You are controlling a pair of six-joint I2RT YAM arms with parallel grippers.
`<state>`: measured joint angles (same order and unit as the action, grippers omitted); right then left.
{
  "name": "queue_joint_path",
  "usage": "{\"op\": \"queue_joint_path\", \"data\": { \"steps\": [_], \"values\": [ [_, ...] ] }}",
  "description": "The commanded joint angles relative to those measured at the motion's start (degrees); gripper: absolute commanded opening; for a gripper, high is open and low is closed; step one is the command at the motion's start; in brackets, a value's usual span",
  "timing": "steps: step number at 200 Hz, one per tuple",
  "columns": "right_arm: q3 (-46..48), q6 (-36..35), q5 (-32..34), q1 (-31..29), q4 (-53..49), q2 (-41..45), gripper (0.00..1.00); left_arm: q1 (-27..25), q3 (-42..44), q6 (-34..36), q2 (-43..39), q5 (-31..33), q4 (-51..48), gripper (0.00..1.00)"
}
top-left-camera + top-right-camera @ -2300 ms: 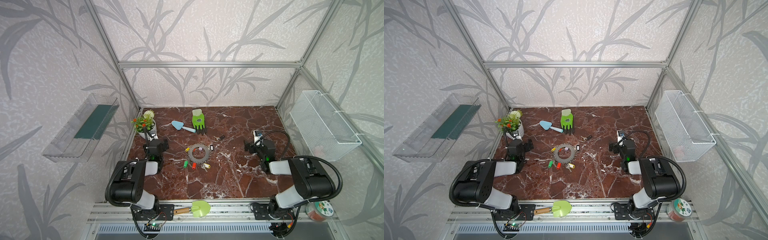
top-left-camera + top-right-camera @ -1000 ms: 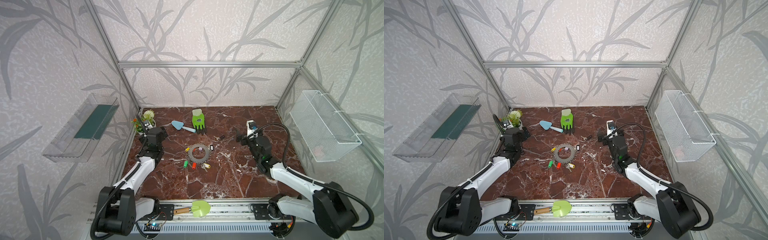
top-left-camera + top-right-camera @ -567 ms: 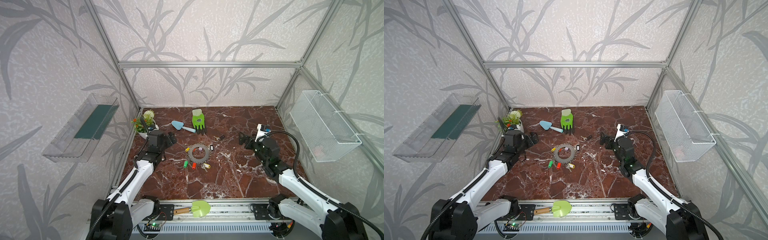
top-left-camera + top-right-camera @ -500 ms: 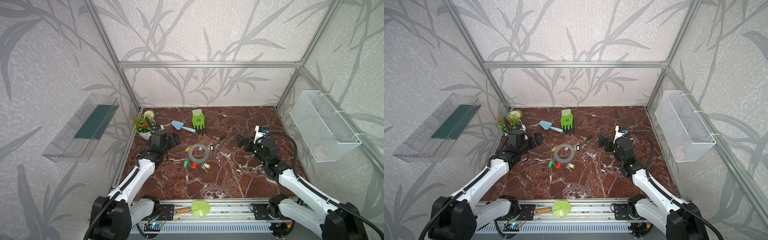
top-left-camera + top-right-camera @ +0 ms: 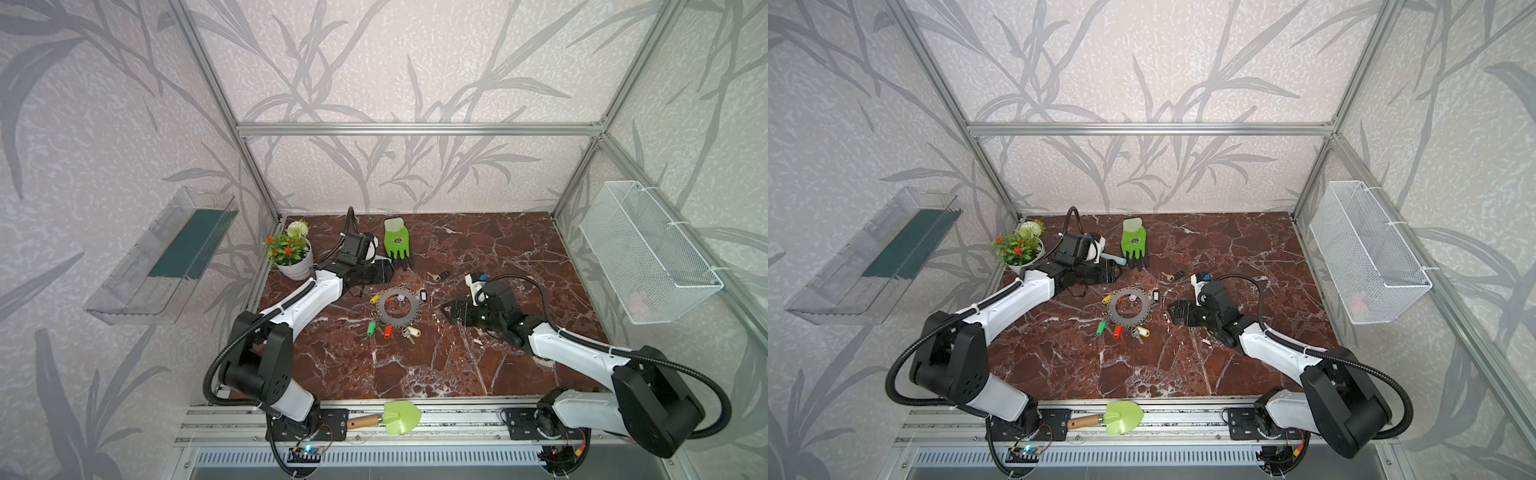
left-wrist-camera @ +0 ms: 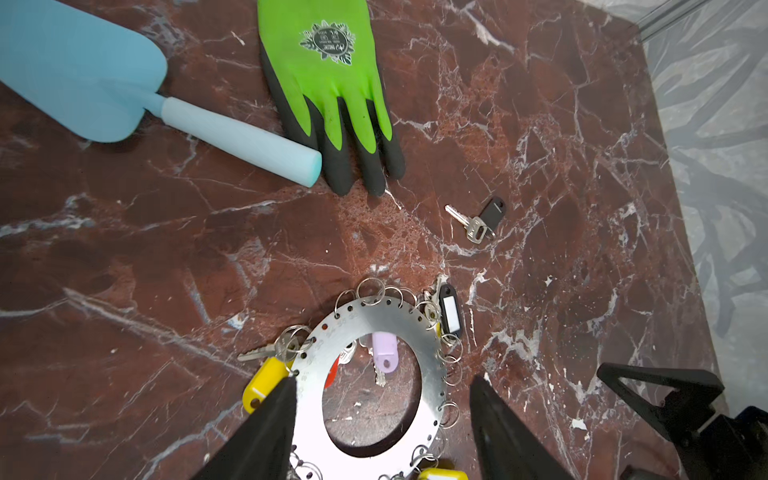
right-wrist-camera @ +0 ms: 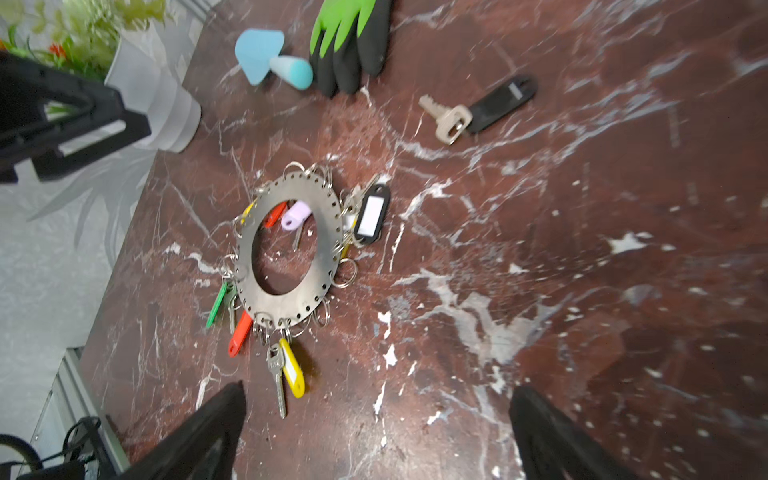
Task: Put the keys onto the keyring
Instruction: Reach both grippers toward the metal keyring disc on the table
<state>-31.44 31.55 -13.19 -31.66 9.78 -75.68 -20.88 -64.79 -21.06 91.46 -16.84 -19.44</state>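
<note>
The keyring (image 5: 400, 316) (image 5: 1128, 319) is a flat grey metal ring lying mid-table, its rim hung with split rings and keys with green (image 5: 371, 328), red (image 5: 387, 331) and yellow (image 5: 413, 331) tags. A loose key with a black tag (image 5: 438, 275) (image 6: 478, 222) (image 7: 478, 110) lies behind it on the right. Another key with a black-and-white tag (image 6: 450, 313) (image 7: 370, 214) lies against the ring's right edge. My left gripper (image 5: 380, 271) (image 6: 384, 378) hovers open at the ring's back left. Just right of the ring, my right gripper (image 5: 448, 312) (image 7: 378, 388) is wide open and empty.
A green glove (image 5: 397, 243) and a blue trowel (image 6: 83, 70) lie at the back, beside a white flower pot (image 5: 293, 259). A green trowel (image 5: 395, 417) rests on the front rail. A wire basket (image 5: 648, 257) hangs on the right wall and a clear tray (image 5: 166, 262) on the left wall.
Both arms have unfolded from the table's sides toward the keyring. The left gripper came right over the ring's back edge and its jaws narrowed. The right gripper moved left and down.
</note>
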Motion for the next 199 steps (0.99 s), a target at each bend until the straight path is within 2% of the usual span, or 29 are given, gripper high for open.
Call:
{"op": "queue_joint_path", "data": {
  "steps": [1,27,66,119,141,199],
  "values": [
    [-2.0,-0.2,-1.6,-0.8,1.6,-2.7,0.99,-1.9,-2.9,6.2,3.9,2.1,-7.5,0.64],
    [-1.6,0.7,-2.7,-1.2,3.4,-3.9,0.99,-2.2,-7.3,7.4,10.7,2.0,-10.1,0.54],
    [-1.3,0.8,-2.3,-1.3,3.5,-3.2,0.99,-1.2,-11.8,8.6,16.4,4.7,-12.4,0.52],
    [-1.3,1.0,-2.5,-1.7,3.8,-3.4,0.99,-0.3,-15.3,8.0,21.9,1.9,-12.7,0.47],
    [-1.3,1.1,-2.8,-2.0,4.0,-3.6,0.99,0.6,-15.8,7.1,22.7,-1.5,-11.2,0.43],
    [-1.4,1.1,-2.7,-2.1,4.0,-3.9,0.99,0.9,-17.4,8.2,24.8,-7.4,-12.1,0.28]
  ]
}}
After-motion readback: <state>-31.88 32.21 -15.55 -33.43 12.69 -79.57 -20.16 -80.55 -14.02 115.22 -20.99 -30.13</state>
